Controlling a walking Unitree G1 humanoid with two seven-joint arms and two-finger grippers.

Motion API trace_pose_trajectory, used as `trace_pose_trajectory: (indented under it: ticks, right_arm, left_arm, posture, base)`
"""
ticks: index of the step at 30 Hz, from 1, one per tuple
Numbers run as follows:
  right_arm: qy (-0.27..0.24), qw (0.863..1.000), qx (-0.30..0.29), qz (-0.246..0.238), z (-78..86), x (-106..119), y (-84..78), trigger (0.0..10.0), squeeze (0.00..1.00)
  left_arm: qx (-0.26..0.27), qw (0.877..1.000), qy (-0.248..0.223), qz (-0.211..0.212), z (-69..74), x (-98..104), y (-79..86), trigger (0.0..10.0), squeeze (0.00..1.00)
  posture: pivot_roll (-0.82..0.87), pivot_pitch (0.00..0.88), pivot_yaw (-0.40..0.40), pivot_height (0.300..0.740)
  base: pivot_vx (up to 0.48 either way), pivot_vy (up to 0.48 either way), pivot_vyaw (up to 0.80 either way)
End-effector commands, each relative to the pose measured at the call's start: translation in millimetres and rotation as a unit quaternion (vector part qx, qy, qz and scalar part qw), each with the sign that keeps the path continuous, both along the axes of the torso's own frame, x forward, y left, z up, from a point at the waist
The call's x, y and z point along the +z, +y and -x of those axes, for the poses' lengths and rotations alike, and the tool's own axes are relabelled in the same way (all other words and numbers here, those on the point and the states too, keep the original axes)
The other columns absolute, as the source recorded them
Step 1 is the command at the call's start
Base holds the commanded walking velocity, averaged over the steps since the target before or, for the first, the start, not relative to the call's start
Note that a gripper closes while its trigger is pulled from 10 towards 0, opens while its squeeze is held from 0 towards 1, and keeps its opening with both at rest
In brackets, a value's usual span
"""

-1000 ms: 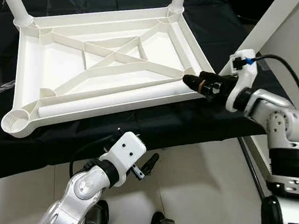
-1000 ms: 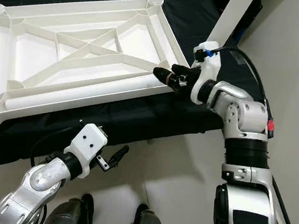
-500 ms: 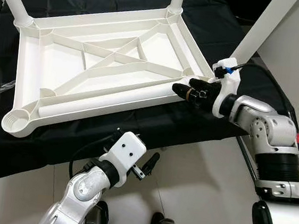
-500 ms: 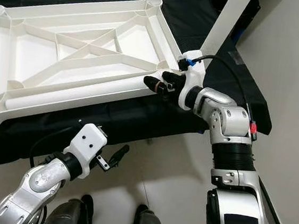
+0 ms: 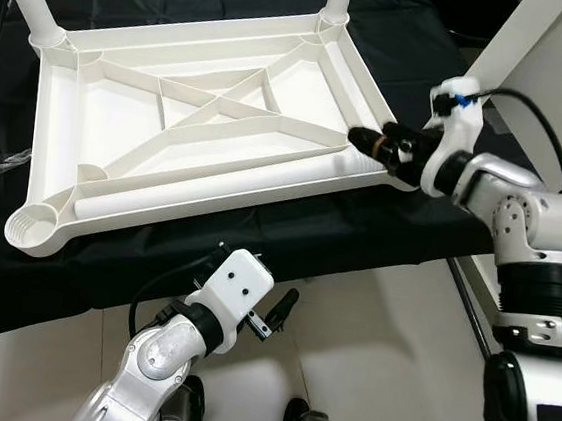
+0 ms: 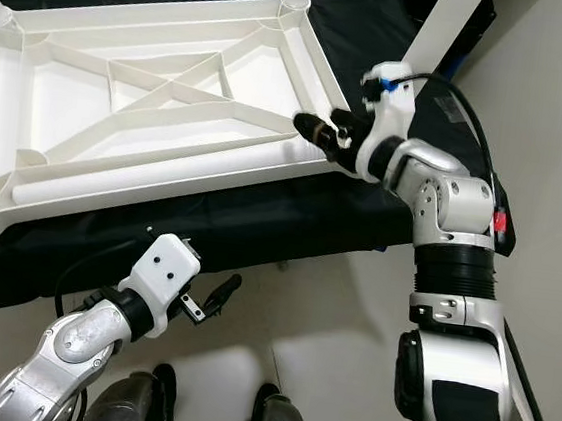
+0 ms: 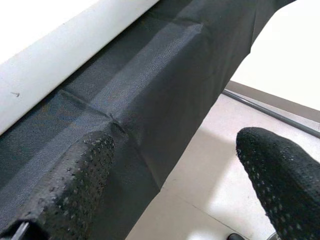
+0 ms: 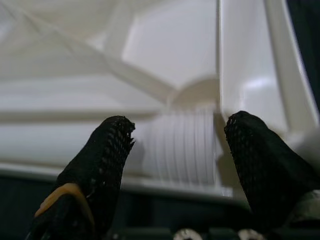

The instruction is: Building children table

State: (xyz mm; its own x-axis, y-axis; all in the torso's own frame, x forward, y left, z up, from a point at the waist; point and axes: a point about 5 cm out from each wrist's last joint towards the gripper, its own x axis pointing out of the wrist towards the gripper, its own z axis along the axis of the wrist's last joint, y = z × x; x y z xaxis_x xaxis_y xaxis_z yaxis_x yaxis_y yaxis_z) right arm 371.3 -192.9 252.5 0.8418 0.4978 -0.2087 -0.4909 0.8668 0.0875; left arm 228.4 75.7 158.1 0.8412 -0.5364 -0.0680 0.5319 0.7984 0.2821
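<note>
On the black-draped counter (image 5: 359, 234) the upturned white tabletop (image 5: 194, 126) lies with two legs standing at its far corners, and our right gripper (image 5: 367, 141), fingers parted and empty, has pulled back from the near-right rim to face the threaded end of a loose leg, while the released left gripper (image 5: 278, 311) hangs idle.

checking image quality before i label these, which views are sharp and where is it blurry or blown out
Left and right eye views: sharp, evenly lit; the white tabletop keeps its rib detail. Right wrist view: fingers fairly crisp, the threaded leg end and ribs behind soft and washed out. Left wrist view: black cloth weave sharp, fingers slightly soft, the white edge overexposed.
</note>
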Motion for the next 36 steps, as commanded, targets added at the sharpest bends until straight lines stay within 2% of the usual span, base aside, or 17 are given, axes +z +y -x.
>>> trace_pose_trajectory:
  ticks: [1,10,12,16,21,22,24,25,26,28,32,36]
  right_arm:
    - [0.027,1.0,0.006,0.006,2.6,-12,1.2,10.0,0.0]
    - [0.05,0.998,0.021,-0.026,2.5,-26,7.8,10.0,0.0]
    - [0.055,0.997,0.025,-0.05,2.0,-28,8.8,10.0,0.0]
    - [0.037,0.998,0.02,-0.052,0.3,-27,7.9,10.0,0.0]
    - [0.058,0.985,0.052,-0.155,1.9,-22,11.1,10.0,0.0]
    - [0.058,0.985,0.052,-0.155,1.9,-22,11.1,10.0,0.0]
    - [0.06,0.982,0.054,-0.171,1.7,-22,9.8,10.0,0.0]
    - [0.061,0.977,0.051,-0.198,0.2,-20,5.3,10.0,0.0]
    - [0.061,0.977,0.051,-0.198,0.2,-20,5.3,10.0,0.0]
    - [0.061,0.968,0.044,-0.239,-2.3,-16,-3.6,10.0,0.0]
    - [0.053,0.961,0.036,-0.268,-3.1,-11,-14.1,10.0,0.0]
    - [0.05,0.96,0.03,-0.276,-2.7,-9,-19.4,10.0,0.0]
  left_arm:
    - [-0.003,1.0,0.01,0.0,4.5,-3,-2.3,10.0,0.0]
    - [-0.001,1.0,0.01,-0.001,5.3,-3,-0.6,10.0,0.0]
    - [0.002,1.0,0.011,-0.001,5.5,-3,0.3,10.0,0.0]
    - [0.002,1.0,0.011,0.0,5.6,-3,0.0,10.0,0.0]
    - [0.003,1.0,0.012,0.001,5.1,-4,-0.5,10.0,0.0]
    - [0.003,1.0,0.012,0.001,5.1,-4,-0.5,10.0,0.0]
    - [0.003,1.0,0.012,0.001,5.0,-4,-0.4,10.0,0.0]
    - [0.005,1.0,0.012,0.001,4.5,-4,-0.1,10.0,0.0]
    - [0.005,1.0,0.012,0.001,4.5,-4,-0.1,10.0,0.0]
    - [0.007,1.0,0.012,0.002,4.0,-4,0.5,10.0,0.0]
    - [0.01,1.0,0.012,0.002,3.7,-5,1.2,10.0,0.0]
    - [0.011,1.0,0.011,0.002,3.5,-5,1.4,10.0,0.0]
  posture:
    - [0.12,0.305,-0.078,0.74]
    - [0.13,0.311,-0.074,0.74]
    - [0.13,0.31,-0.077,0.74]
    - [0.12,0.313,-0.077,0.74]
    - [0.12,0.311,-0.076,0.74]
    - [0.12,0.311,-0.076,0.74]
    - [0.12,0.311,-0.076,0.74]
    - [0.12,0.31,-0.082,0.74]
    - [0.12,0.31,-0.082,0.74]
    - [0.12,0.309,-0.081,0.74]
    - [0.12,0.304,-0.079,0.74]
    - [0.12,0.301,-0.076,0.74]
  base:
    - [0.0,0.0,0.0]
    - [0.0,0.0,0.0]
    - [0.0,0.0,0.0]
    - [0.0,0.0,0.0]
    - [0.0,0.0,0.0]
    - [0.0,0.0,0.0]
    - [0.0,0.0,0.0]
    - [0.0,0.0,0.0]
    - [0.0,0.0,0.0]
    - [0.0,0.0,0.0]
    - [0.0,0.0,0.0]
    - [0.0,0.0,0.0]
